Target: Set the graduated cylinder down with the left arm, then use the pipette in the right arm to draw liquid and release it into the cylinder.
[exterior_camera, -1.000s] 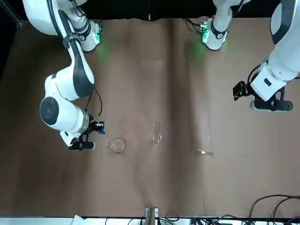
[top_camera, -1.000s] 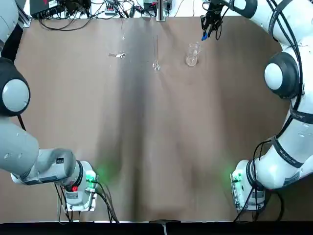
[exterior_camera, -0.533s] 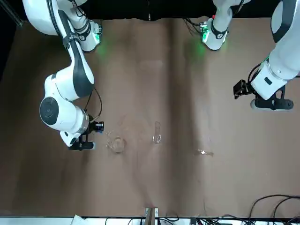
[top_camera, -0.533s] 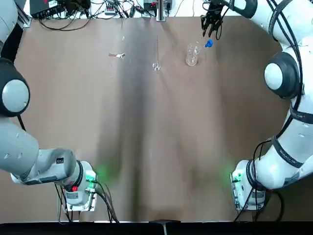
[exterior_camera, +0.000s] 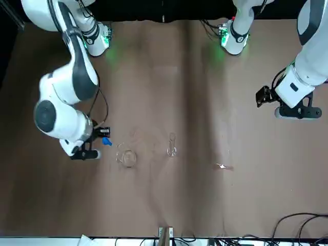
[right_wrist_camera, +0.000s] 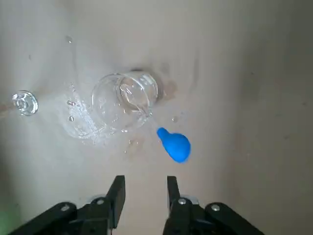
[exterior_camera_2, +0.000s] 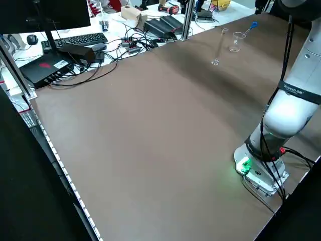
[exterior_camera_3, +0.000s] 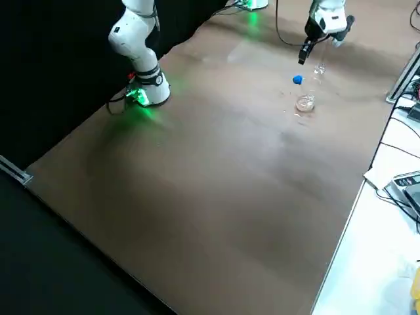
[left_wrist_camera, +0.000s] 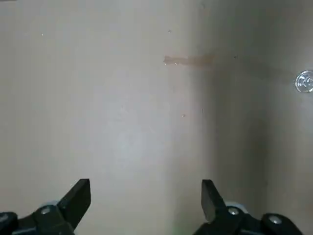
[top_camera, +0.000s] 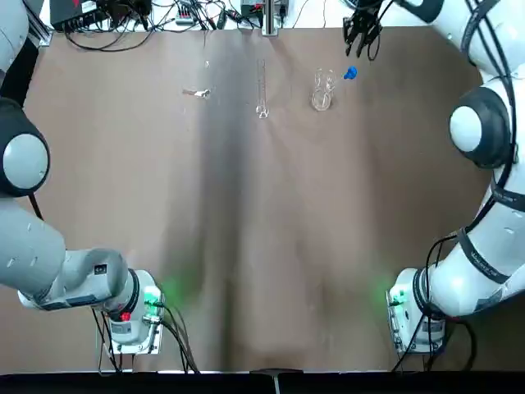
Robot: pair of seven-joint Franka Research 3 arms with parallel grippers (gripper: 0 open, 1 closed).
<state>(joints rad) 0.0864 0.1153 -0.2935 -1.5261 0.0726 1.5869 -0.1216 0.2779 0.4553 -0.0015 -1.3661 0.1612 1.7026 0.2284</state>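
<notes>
The graduated cylinder (top_camera: 262, 89) stands upright on the brown table, alone, with nothing holding it; it also shows in the front view as the cylinder (exterior_camera: 171, 145). Right of it stands a short clear beaker (top_camera: 321, 92). The pipette (top_camera: 350, 73) leans in the beaker, blue bulb up and outward, its stem inside; the right wrist view shows the pipette (right_wrist_camera: 174, 145) free of the fingers. My right gripper (top_camera: 361, 31) hovers beyond the beaker near the far edge, open and empty, seen as right gripper (right_wrist_camera: 144, 188). My left gripper (exterior_camera: 264, 96) hangs open over bare table, far from the glassware.
A small wet patch (top_camera: 197, 93) lies left of the cylinder. Droplets (right_wrist_camera: 78, 117) surround the beaker's foot. Cables and electronics (top_camera: 164, 12) line the far edge. Both arm bases (top_camera: 135, 312) sit at the near edge.
One second ago my right gripper held the pipette by the beaker. It has let go, the pipette now rests in the beaker, and the gripper has lifted up a little, away from the pipette.
</notes>
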